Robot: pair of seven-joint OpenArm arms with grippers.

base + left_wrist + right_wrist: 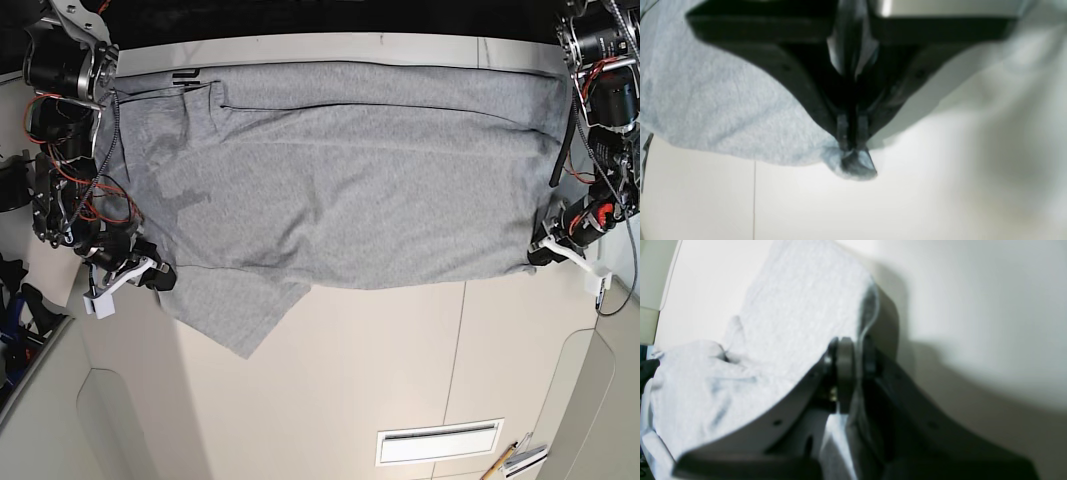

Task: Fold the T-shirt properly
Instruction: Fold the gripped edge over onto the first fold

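The heather-grey T-shirt (350,170) lies spread wide across the far half of the white table (400,370), plain side up, with a sleeve flap (240,315) pointing toward the front. My left gripper (543,256) is shut on the shirt's edge at the base view's right. In the left wrist view (852,146) a small bunch of cloth (858,165) sticks out past its tips. My right gripper (160,276) is shut on the shirt's edge at the base view's left. In the right wrist view (853,353) the cloth (796,306) drapes over one finger.
A white slotted vent (440,442) is set in the table near the front. A pencil and small items (515,458) lie at the front right. Both arms' motors and cables (70,170) stand along the table's sides. Table panel seams (462,350) run front to back.
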